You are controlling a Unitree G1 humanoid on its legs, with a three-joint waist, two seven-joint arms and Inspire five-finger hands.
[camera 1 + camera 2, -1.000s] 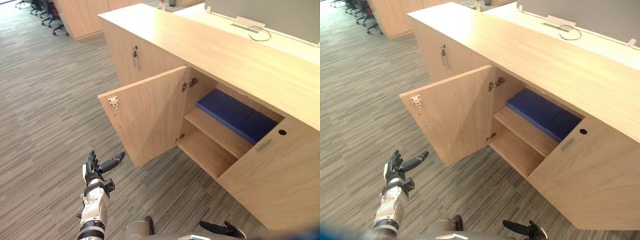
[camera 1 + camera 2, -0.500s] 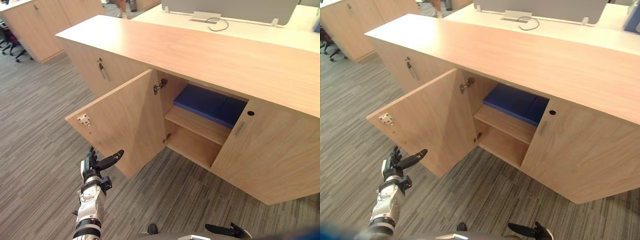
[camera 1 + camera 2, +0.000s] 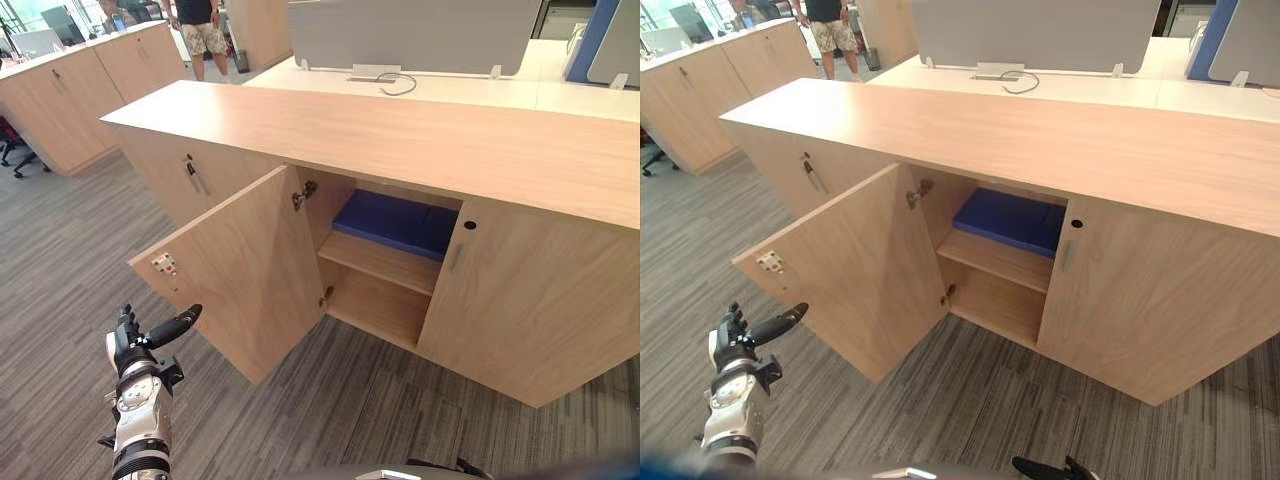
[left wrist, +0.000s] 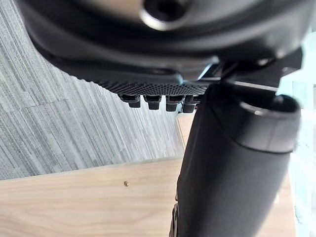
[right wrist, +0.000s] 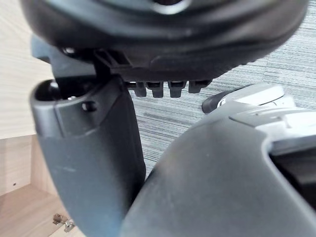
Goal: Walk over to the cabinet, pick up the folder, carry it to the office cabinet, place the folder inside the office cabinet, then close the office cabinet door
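1. Blue folder point(image 3: 395, 222) lies flat on the upper shelf point(image 3: 380, 262) inside the office cabinet point(image 3: 400, 130). The left door point(image 3: 250, 270) stands wide open over the carpet point(image 3: 60, 260), while the right door point(image 3: 530, 300) is shut. That leaves, by the look of it, only the closing.

2. Risk: the left hand point(image 3: 135, 342) stands just off the door's free edge, near the catch plate point(image 3: 164, 264), and is not touching it. A push led by the outstretched thumb alone may slip off the edge, or brush the panel's inner face and swing it wider.

3. Risk: a light shove may leave the door ajar with the catch not seated, while a hard one may make it bounce back. A hand following the edge all the way home could be trapped against the right door.

4. Pose: the left arm rises from the lower left with its hand upright, fingers straight and close together, thumb pointing at the door, holding nothing.

5. The right hand point(image 3: 1045, 467) hangs beside the thigh with relaxed, empty fingers.

6. A person point(image 3: 200, 30) stands well beyond the cabinet.
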